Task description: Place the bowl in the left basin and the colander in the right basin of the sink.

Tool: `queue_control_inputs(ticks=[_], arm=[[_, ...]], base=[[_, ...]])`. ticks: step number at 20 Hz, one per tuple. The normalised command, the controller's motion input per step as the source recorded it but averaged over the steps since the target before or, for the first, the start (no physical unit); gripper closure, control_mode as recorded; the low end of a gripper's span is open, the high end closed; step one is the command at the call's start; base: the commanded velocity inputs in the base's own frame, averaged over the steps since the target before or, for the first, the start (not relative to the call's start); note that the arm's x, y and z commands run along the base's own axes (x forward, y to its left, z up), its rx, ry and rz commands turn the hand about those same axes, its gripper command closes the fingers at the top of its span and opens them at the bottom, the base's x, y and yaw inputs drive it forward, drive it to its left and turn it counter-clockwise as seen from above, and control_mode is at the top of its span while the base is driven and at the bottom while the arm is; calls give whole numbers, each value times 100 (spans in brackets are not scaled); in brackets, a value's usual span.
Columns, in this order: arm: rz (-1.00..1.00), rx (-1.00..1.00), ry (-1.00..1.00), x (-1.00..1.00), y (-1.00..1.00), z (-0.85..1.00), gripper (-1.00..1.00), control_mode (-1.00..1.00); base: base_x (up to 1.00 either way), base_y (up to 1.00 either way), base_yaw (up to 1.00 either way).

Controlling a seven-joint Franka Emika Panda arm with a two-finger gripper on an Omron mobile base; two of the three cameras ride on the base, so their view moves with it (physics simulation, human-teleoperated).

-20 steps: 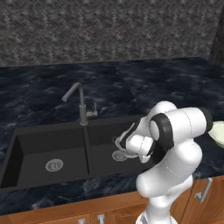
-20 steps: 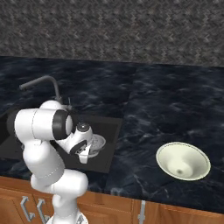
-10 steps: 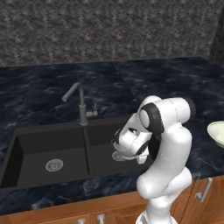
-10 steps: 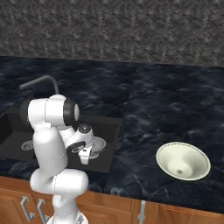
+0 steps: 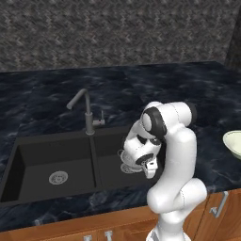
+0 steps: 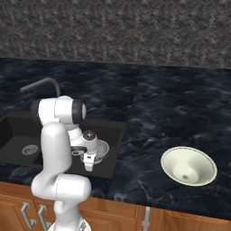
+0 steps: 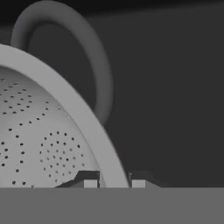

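From the left base view, the arm bends down over the sink [image 5: 28, 155], its hand low above the right basin [image 5: 110, 162]. The colander [image 5: 128, 165] shows as a pale rim edge at the hand, partly hidden by the wrist, so whether it rests on the basin floor or hangs just above it is hard to tell. The left basin [image 5: 37, 164] holds nothing but its drain. The faucet [image 5: 86, 113] stands behind the divider. At the far right edge, the bowl [image 5: 234, 143] sits on the dark bench [image 5: 47, 99], well apart from the sink.

From the right base view, the gripper [image 6: 89, 166] points down inside the right basin [image 6: 115, 135] with the colander [image 6: 103, 148] just beside it at the hand. The bowl [image 6: 188, 165] lies upright on the bench [image 6: 171, 103], well to the right of the sink.

In the hand view, the colander [image 7: 39, 135] rim runs straight between the two fingertips [image 7: 90, 183], which sit close on either side of it: the gripper is closed on the colander's rim, one loop handle arching just beyond.

As a judgement, the colander half is nearly done, with only the release left. The bowl half is not yet begun: it must be picked up from the bench and set in the left basin.
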Motion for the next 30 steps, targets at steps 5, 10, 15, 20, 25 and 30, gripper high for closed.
queue_control_inputs(ticks=[5, 10, 15, 20, 25, 30], arm=[[1, 0, 0, 2, 0, -20, 100, -100], [0, 0, 0, 0, 0, 0, -100, -100], [0, 0, 0, 0, 0, 0, -100, -100], [0, 0, -1, 0, 0, 19, -100, -100], [-5, -1, 0, -1, 0, 68, -100, -100], [-7, -1, 0, -2, 0, 81, -100, -100]], base=[[0, 0, 0], [0, 0, 0], [0, 0, 0], [0, 0, 0], [0, 0, 0], [0, 0, 0]])
